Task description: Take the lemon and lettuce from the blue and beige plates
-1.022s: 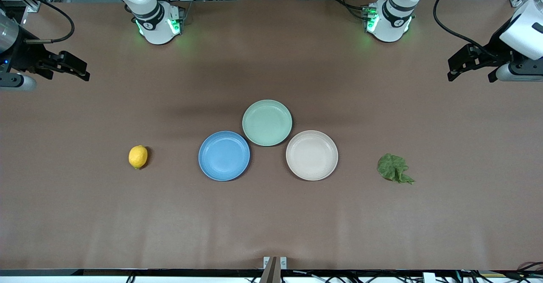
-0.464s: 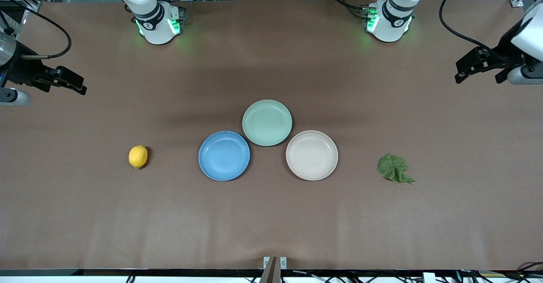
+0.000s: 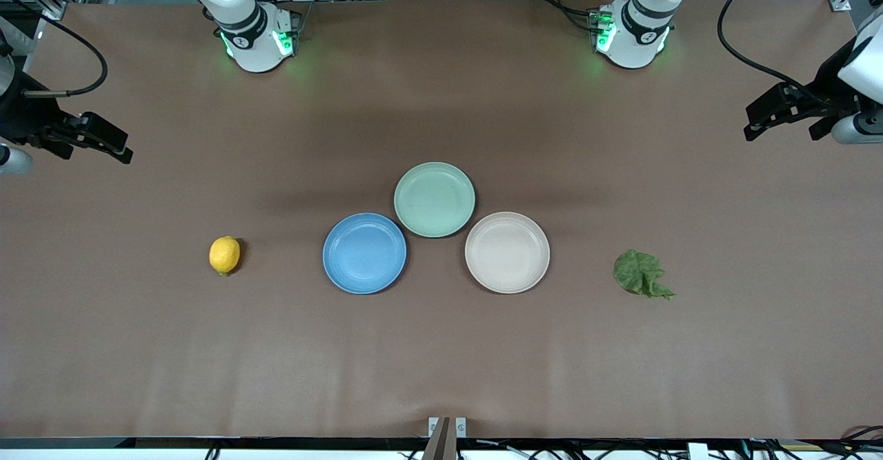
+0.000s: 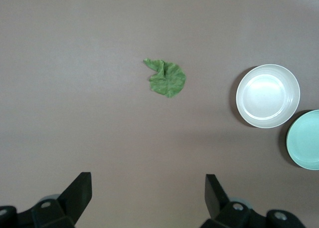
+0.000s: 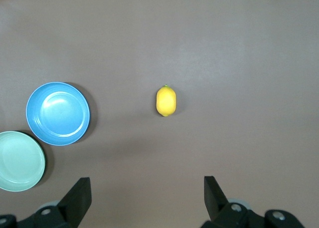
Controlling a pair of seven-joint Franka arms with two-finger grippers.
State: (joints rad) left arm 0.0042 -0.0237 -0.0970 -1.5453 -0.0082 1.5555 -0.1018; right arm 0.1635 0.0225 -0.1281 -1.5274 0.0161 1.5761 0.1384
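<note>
A yellow lemon (image 3: 224,255) lies on the brown table, beside the empty blue plate (image 3: 364,253), toward the right arm's end. It also shows in the right wrist view (image 5: 166,101). A green lettuce leaf (image 3: 641,275) lies on the table beside the empty beige plate (image 3: 507,252), toward the left arm's end. It also shows in the left wrist view (image 4: 167,78). My right gripper (image 3: 96,151) is open and empty, high over the table's right-arm end. My left gripper (image 3: 781,134) is open and empty, high over the left-arm end.
An empty light green plate (image 3: 434,199) touches both other plates, farther from the front camera. The wrist views show the blue plate (image 5: 58,113) and beige plate (image 4: 268,96). The arm bases (image 3: 256,39) stand along the table's back edge.
Both grippers have drifted outward toward their own ends of the table, still open and empty. The lemon, the lettuce and the plates have not moved.
</note>
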